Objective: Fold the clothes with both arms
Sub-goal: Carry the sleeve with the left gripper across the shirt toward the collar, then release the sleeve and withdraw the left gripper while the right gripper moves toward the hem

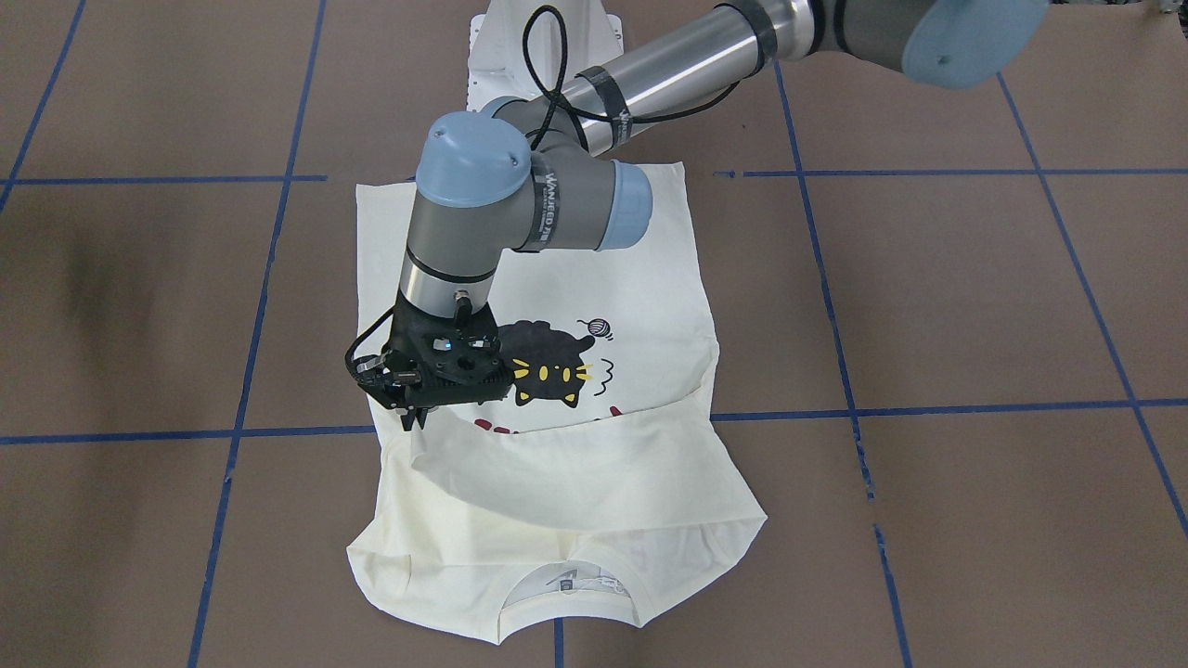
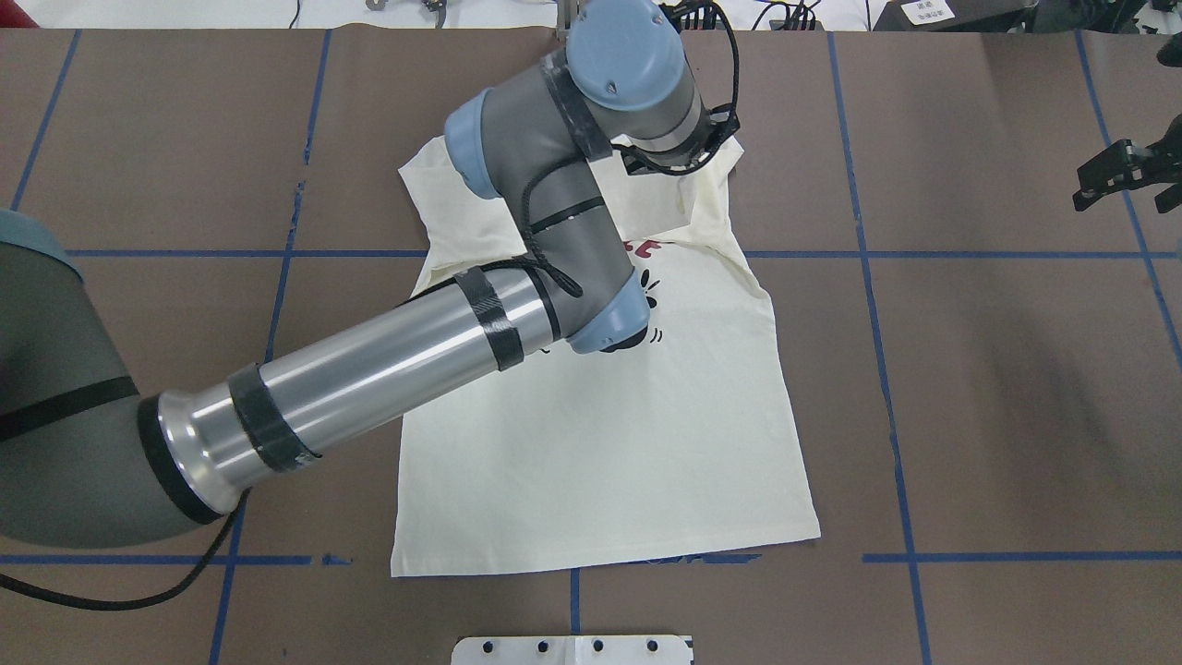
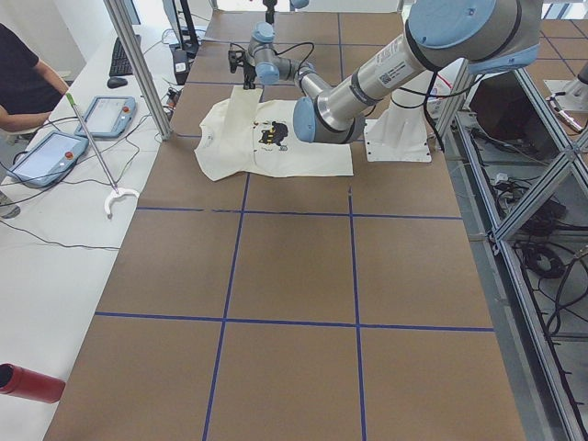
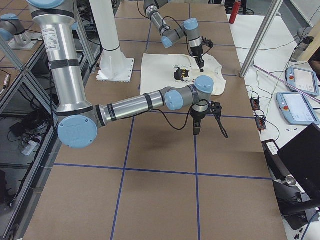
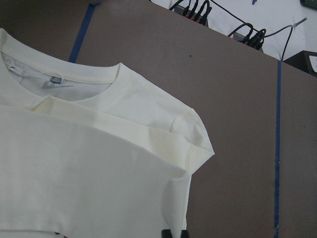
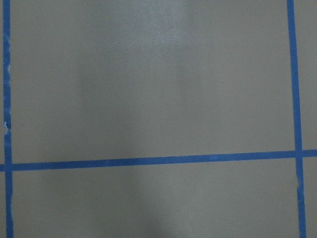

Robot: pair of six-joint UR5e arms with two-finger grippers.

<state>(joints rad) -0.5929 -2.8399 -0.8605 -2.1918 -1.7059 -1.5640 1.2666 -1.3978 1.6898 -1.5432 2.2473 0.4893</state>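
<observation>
**Gripped at the fold, lettering mostly covered**

Spread print-up on the brown table [image 1: 974,297], inside blue tape lines [image 1: 928,408]: a cream T-shirt [image 1: 603,278], collar [image 1: 566,594] farthest from the robot's base. Pinched at one raised edge by the left gripper [image 1: 411,422], fingers closed on the cloth. Across the chest, a plain cream layer, hiding all but the tops of dark red lettering [image 1: 492,427], unreadable. Above it, the black cat print [image 1: 548,366] with yellow whiskers. Inside the collar, a neck label [image 5: 54,79], too small to read. On the left arm [image 1: 520,204], white lettering, roughly "WANJEED". Over bare table, well apart: the right gripper [image 2: 1094,185], fingers wide open.
</observation>
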